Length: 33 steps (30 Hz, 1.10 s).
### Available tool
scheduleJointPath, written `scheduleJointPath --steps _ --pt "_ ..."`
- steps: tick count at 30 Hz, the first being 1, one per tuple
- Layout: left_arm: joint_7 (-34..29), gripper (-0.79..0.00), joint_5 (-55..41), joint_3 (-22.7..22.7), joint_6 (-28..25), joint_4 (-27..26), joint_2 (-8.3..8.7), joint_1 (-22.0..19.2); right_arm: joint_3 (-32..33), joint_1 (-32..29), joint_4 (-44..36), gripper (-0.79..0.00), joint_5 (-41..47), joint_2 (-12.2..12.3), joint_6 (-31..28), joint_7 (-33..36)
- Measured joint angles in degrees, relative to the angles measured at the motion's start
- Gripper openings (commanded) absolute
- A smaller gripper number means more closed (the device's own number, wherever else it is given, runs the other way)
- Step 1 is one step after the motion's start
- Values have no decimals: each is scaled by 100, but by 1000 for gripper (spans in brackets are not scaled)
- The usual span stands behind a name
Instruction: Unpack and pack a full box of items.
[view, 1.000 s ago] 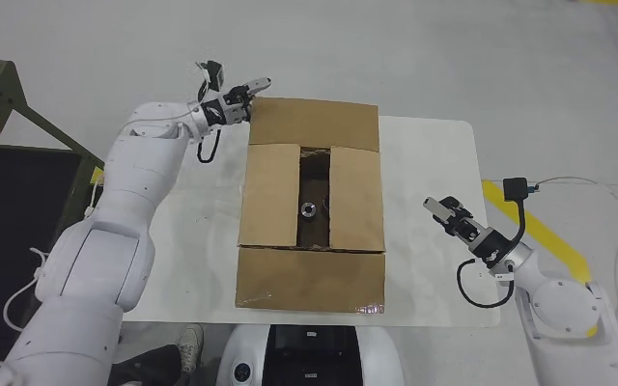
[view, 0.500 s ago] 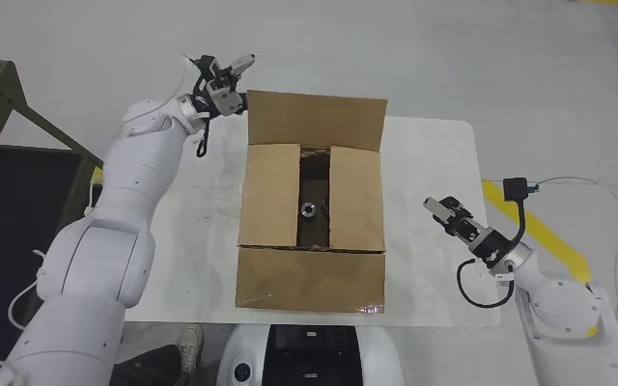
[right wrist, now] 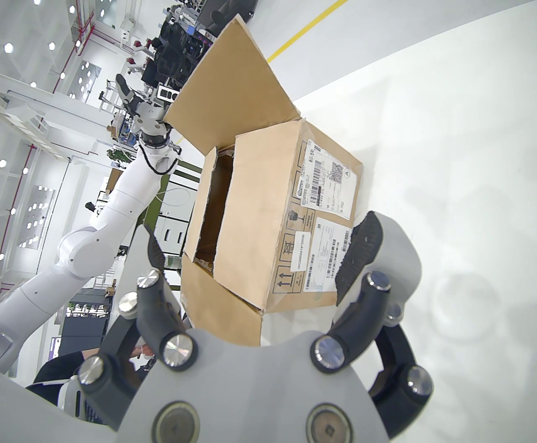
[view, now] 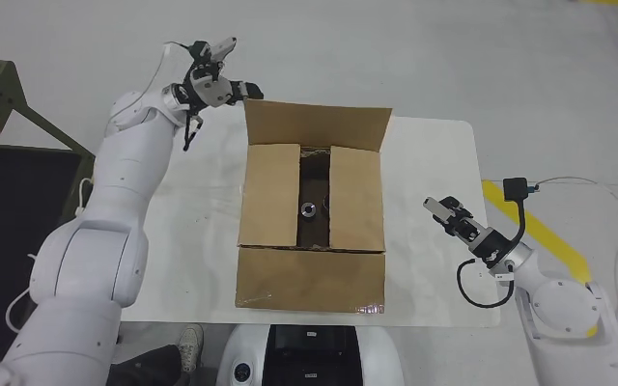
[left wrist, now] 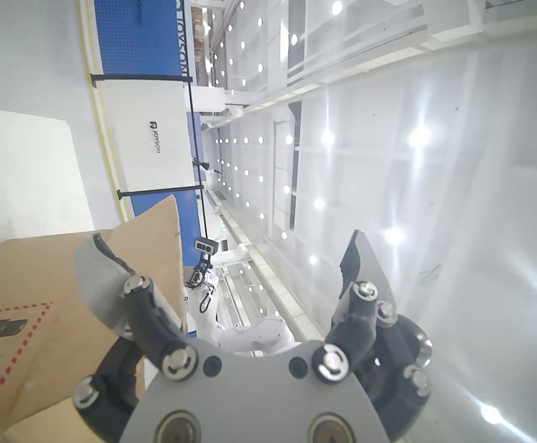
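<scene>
One white counter (view: 425,145) fills the middle of the top view, bearing a cardboard box (view: 309,280) at its centre, with the far flap (view: 317,124) raised and two inner flaps (view: 270,193) lying nearly shut. At upper left the left tool (view: 238,68) sits at the raised flap's corner, spread wide, clasping nothing. At right the right tool (view: 436,205) hangs wide open, empty. Down in the gap lies a small round part (view: 308,208).

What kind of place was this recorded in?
Probably a large factory or test hall: rows of ceiling lights high overhead, a yellow floor line, and a white table with a cardboard box.
</scene>
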Motion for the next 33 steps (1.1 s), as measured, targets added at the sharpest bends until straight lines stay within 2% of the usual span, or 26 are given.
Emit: scheduleJointPath --steps 6,14,24,33 --pt "-443 0 -127 -117 346 -290 71 181 0 0 0 0 0 0 0 0" --pt "-450 0 -214 -193 800 -1121 218 653 0 0 0 0 0 0 0 0" --pt "-450 0 -43 -305 1216 -2311 538 1407 0 0 0 0 0 0 0 0" --pt "-450 0 136 -291 1418 -3078 812 1941 0 0 0 0 0 0 0 0"
